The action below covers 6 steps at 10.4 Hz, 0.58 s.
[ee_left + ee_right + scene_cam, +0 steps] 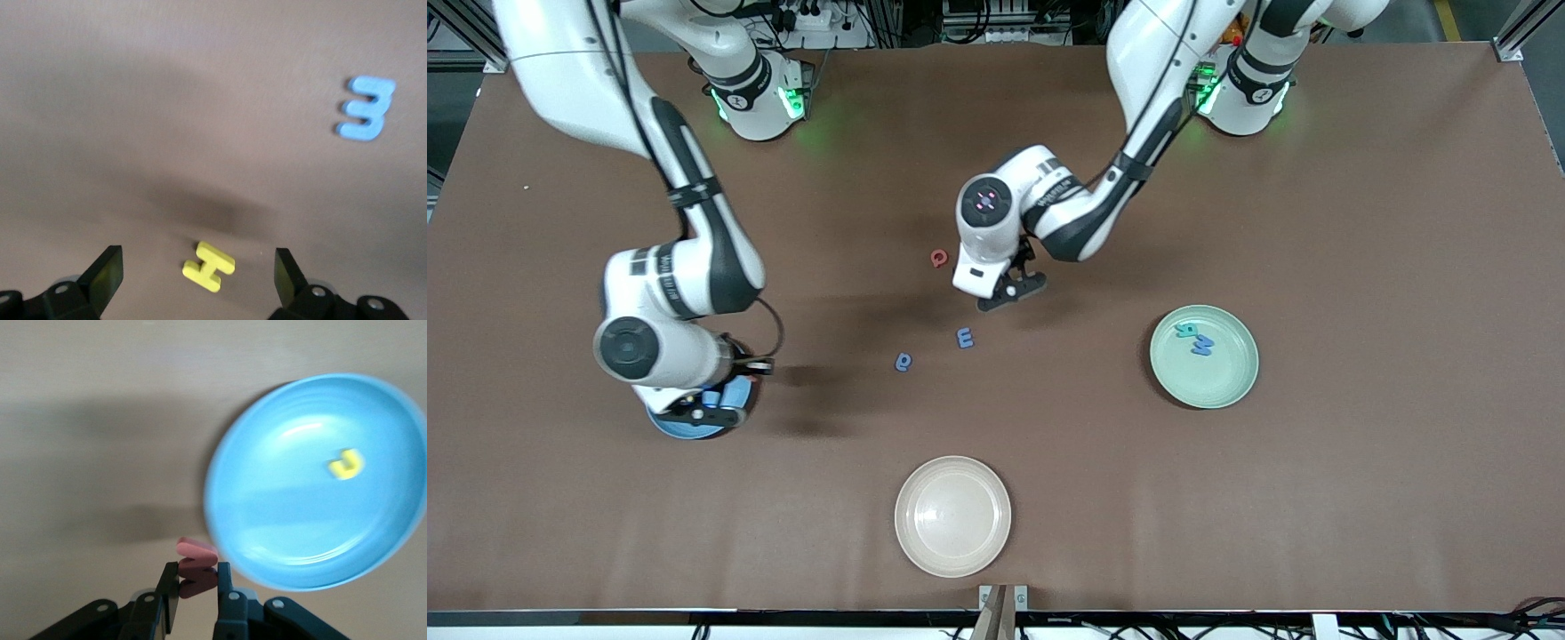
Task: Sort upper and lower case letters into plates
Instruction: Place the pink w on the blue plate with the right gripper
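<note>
My left gripper [1009, 289] is open just above the table. In the left wrist view it [198, 272] straddles a yellow H [209, 267] lying flat; the front view hides the H. A blue E [365, 108] lies nearby [965, 338], with a blue letter [903, 362] and a red letter [938, 258] close. My right gripper [720, 402] is shut on a red letter [197, 553], held over the rim of the sky blue plate [267, 520], which holds a yellow letter [345, 464]. The mint green plate [1218, 382] holds a teal letter [1187, 330] and a blue letter [1202, 345].
A cream-white plate [952, 516] stands near the table's front edge, nearer the camera than the loose letters. The sky blue plate [680, 429] is mostly covered by the right arm in the front view.
</note>
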{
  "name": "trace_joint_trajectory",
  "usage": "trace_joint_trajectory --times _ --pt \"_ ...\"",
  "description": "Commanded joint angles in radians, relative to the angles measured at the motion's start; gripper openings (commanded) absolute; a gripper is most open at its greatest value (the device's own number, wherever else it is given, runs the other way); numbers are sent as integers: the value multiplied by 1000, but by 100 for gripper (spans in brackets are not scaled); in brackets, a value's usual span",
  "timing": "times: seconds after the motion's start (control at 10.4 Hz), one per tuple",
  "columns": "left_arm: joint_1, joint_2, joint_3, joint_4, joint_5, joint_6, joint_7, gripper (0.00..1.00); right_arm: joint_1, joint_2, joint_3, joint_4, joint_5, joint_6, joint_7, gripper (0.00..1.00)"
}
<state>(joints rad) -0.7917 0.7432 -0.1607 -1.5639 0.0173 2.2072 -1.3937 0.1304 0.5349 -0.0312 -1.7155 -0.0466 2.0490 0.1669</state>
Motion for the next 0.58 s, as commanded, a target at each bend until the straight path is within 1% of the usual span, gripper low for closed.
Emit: trace_joint_trajectory --times 0.0,0.1,0.19,0.29,0.48 --pt "-18 33 20 24 32 2 -202 100 -81 -15 17 -41 -29 61 -116 0" --pt "-17 47 36 25 29 2 -358 100 -106 -1 19 -41 -29 94 -125 8" --pt "-17 50 39 24 30 2 -467 100 -107 10 19 -41 -29 112 -127 65" --pt "-17 50 40 24 26 2 -538 100 -103 10 19 -39 -27 112 -126 100" --pt "-17 50 40 24 24 2 -655 100 -78 10 19 -38 -24 112 -109 100"
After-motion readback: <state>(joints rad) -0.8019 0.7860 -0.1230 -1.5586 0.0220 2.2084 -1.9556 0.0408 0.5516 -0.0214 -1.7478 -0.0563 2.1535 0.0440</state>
